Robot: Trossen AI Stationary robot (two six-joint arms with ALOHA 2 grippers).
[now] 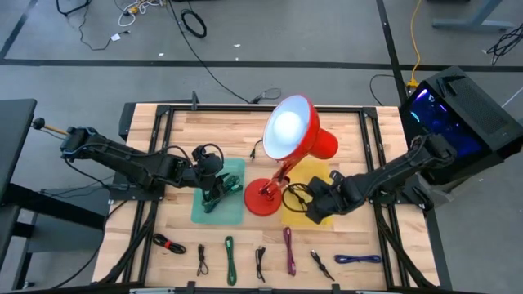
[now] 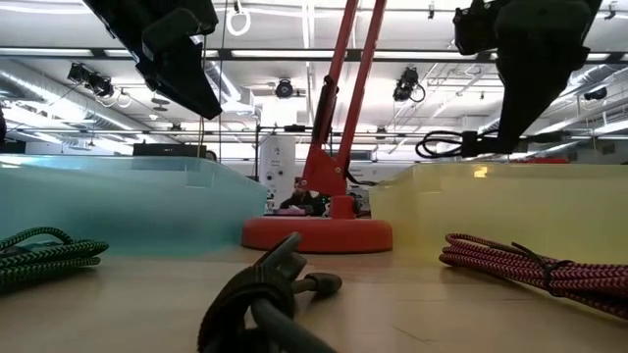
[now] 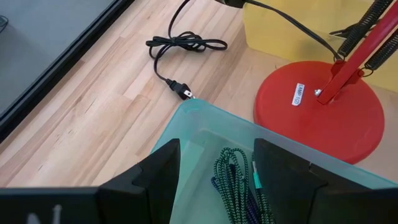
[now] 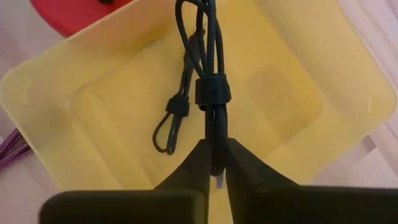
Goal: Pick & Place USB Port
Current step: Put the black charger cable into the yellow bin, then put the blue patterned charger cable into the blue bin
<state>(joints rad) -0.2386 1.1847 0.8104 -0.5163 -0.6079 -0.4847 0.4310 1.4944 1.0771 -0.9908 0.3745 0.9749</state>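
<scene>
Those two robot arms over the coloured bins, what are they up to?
They are sorting cables into bins. The right hand grips a bundled black cable above the yellow bin. The left hand hangs open over the teal bin, where a green cable already lies. More cables wait along the table's front edge.

Evenly and brightly lit from overhead, with a lit red lamp (image 1: 288, 131) blowing its shade interior out to white in the high view. Soft, short shadows on the wooden table (image 1: 343, 122). Strong backlight in the low view from ceiling fixtures (arms reduced to near silhouettes), nearest black cable (image 2: 265, 294) blurred. Warm glow through the yellow bin (image 4: 323, 68) in the right wrist view; own fingers soft at the bottom of both wrist views.
</scene>
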